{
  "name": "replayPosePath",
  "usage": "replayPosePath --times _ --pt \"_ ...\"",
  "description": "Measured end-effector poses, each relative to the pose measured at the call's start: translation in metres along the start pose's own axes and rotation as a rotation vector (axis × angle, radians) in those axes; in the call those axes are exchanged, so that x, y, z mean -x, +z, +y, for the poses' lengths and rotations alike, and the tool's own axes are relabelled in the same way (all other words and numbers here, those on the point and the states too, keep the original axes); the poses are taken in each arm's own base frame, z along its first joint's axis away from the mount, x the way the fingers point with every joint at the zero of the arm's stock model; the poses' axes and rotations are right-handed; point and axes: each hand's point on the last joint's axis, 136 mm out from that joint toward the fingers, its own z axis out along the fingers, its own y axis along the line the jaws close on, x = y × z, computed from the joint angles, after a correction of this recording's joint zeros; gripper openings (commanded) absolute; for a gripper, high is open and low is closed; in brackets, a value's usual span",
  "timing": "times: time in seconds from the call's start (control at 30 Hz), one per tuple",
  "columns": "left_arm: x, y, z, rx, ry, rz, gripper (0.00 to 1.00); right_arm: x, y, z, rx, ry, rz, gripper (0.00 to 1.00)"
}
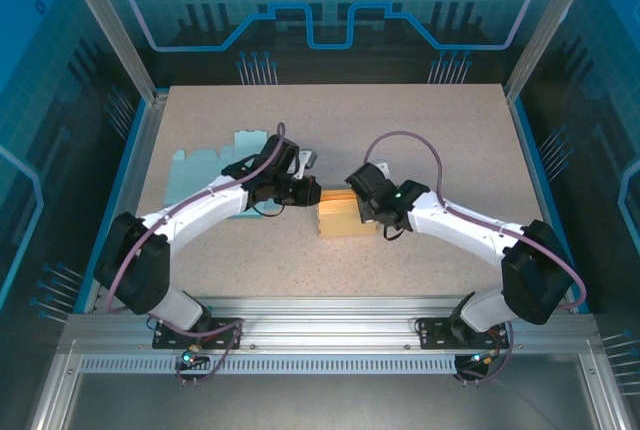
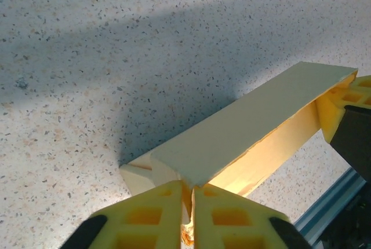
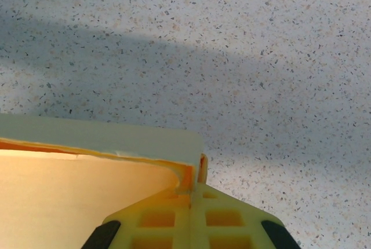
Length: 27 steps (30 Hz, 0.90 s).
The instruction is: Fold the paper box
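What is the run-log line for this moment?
left tool: slightly open at paper box, left end | right tool: shut on its right end | blue sheet: flat, beside left arm

A beige, dark-speckled laminate tabletop (image 1: 440,140) fills the middle of the cell, edged along its sides by a thin blue rim (image 1: 136,150). Silver aluminium extrusion rails (image 1: 330,315) run across its near edge, and slanted aluminium posts (image 1: 104,20) rise at the far corners. Translucent blue wall panels (image 1: 330,0) printed with gear and circuit lines enclose it. Soft, broad shadows (image 2: 116,52) cross the speckled surface.
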Motion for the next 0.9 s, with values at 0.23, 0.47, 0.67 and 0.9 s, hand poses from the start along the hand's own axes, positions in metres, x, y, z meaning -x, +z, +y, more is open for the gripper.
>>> replayPosePath --times 0.23,0.47,0.67,0.9 --pt "-0.008 0.000 -0.005 0.035 0.053 0.008 0.29 0.000 0.000 0.002 0.004 -0.004 0.000 0.05" --pt "-0.021 0.001 -0.003 0.080 0.089 0.040 0.36 0.000 -0.001 0.004 0.013 -0.003 -0.003 0.05" --pt "-0.027 0.001 0.002 0.128 0.103 0.051 0.39 0.001 -0.001 0.008 0.033 -0.001 -0.003 0.04" --pt "-0.029 -0.004 0.011 0.181 0.129 0.054 0.38 0.000 -0.002 0.015 0.056 -0.006 -0.004 0.04"
